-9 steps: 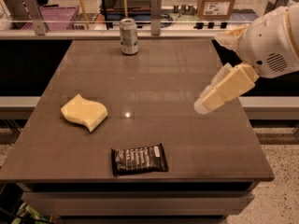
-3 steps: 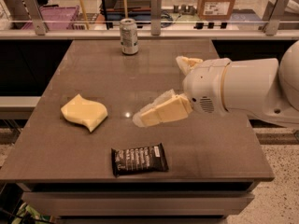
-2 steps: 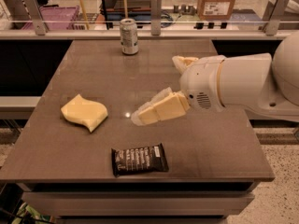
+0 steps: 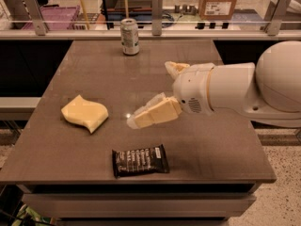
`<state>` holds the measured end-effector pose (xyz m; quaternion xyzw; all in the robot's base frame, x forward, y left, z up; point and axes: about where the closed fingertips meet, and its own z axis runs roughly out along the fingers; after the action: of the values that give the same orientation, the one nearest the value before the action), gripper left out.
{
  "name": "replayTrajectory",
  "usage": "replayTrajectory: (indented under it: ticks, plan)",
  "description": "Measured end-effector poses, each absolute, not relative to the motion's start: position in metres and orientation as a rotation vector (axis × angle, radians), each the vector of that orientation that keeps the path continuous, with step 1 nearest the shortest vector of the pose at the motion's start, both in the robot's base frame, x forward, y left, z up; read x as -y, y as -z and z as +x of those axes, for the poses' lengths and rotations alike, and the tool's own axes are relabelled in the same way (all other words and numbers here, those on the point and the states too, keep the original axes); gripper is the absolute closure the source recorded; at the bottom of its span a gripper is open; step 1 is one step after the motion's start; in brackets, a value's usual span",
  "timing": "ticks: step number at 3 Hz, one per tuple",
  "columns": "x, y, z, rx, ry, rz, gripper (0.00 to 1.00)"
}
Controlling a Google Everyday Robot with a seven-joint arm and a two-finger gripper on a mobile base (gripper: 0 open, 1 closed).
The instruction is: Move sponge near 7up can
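Observation:
The sponge (image 4: 84, 113), a pale yellow foam pad with wavy edges, lies flat on the left part of the brown table (image 4: 216, 149). The 7up can (image 4: 130, 36), silvery with greenish markings, stands upright near the table's far edge, well apart from the sponge. My gripper (image 4: 150, 94) is over the table's middle, to the right of the sponge and not touching it. Its pale yellow fingers (image 4: 153, 114) are spread apart and hold nothing. The white arm reaches in from the right.
A black snack-bar wrapper (image 4: 140, 161) lies near the table's front edge, below the gripper. A rail with metal posts (image 4: 157, 8) runs behind the table's far edge, with boxes and a purple crate beyond it.
The arm has moved from the table's right side leftward to the middle, closer to the sponge. Sponge, can and wrapper have not moved.

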<state>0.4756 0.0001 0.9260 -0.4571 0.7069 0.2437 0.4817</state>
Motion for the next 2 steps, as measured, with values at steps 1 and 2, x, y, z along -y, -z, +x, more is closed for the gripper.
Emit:
replayTrajectory:
  ticks: [1,2]
  plan:
    - [-0.019,-0.909,0.476,-1.667,-0.606,-1.097,0.00]
    - [-0.051,-0.895,0.472,-1.606,-0.624,-1.080,0.00]
